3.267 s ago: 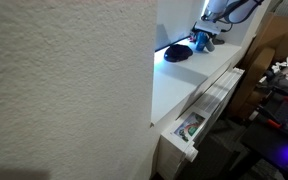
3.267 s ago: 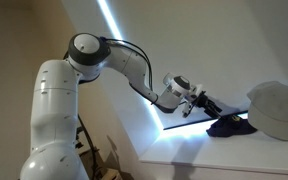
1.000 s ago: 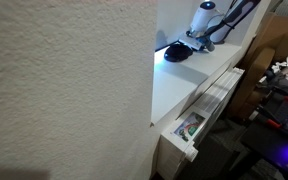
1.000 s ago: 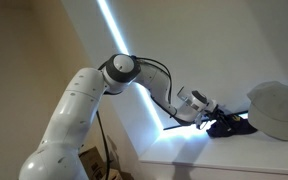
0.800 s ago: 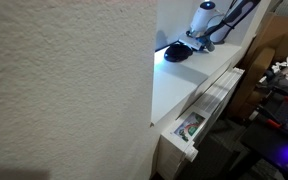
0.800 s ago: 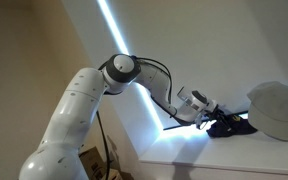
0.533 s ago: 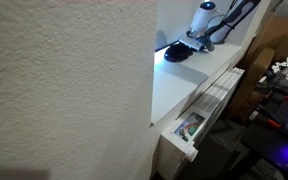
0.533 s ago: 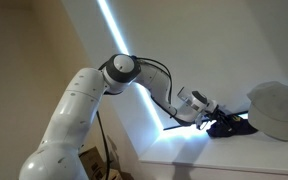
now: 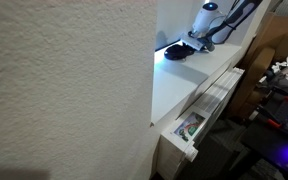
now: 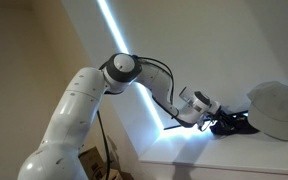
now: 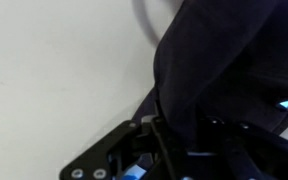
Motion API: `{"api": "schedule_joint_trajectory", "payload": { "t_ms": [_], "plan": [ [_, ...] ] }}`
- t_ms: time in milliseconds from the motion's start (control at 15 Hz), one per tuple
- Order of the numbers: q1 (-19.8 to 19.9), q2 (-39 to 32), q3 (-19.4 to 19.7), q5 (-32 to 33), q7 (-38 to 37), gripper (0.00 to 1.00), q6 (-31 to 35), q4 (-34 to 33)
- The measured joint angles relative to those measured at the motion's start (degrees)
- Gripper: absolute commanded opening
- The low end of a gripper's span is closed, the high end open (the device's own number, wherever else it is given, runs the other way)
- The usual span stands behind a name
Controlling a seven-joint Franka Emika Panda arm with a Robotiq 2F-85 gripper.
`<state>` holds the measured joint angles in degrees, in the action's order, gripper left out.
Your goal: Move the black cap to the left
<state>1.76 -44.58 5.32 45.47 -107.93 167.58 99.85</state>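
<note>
Black cap [image 10: 236,127]: lies low and crumpled on the white surface [image 9: 179,90], right at my jaws. In the wrist view its dark cloth [image 11: 224,60] fills about the right half of the picture and runs down between my 2 fingers.
Jaws: my gripper [image 10: 222,126] is pushed in at the cap's near edge. I am about a third open and closing, but cannot tell whether I have cloth pinched, because black fingers and black fabric merge in every view.
Neighbour: a pale grey cap [image 10: 276,108] sits just beyond the black one, on the far side from my jaws. I cannot tell whether the 2 touch.
Feel, as I judge it: light, limp and not fragile. It should fold and sag rather than keep its shape, and it is unlikely to slip out of a firm pinch.
Where to hold: a doubled fold or thicker edge closest to my jaws, taken deep between the pads, not 1 thin layer.
Risk: dragging may bunch the cloth or catch the pale grey cap, so lifting it clear of the surface looks safer.
</note>
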Motion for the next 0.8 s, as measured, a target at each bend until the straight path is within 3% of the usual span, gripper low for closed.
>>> {"api": "schedule_joint_trajectory", "payload": {
  "t_ms": [267,400,600,800],
  "plan": [
    [2.0,-0.7,-0.9,-0.8,-0.2,0.01,3.3,0.0],
    [0.9,-0.8,0.2,1.1,-0.8,0.01,4.1,-0.1],
    [-7.8,0.1,8.1,9.1,-6.7,0.01,5.8,-0.2],
    [-16.4,5.5,16.3,17.5,-11.6,0.01,5.9,0.1]
  ]
}}
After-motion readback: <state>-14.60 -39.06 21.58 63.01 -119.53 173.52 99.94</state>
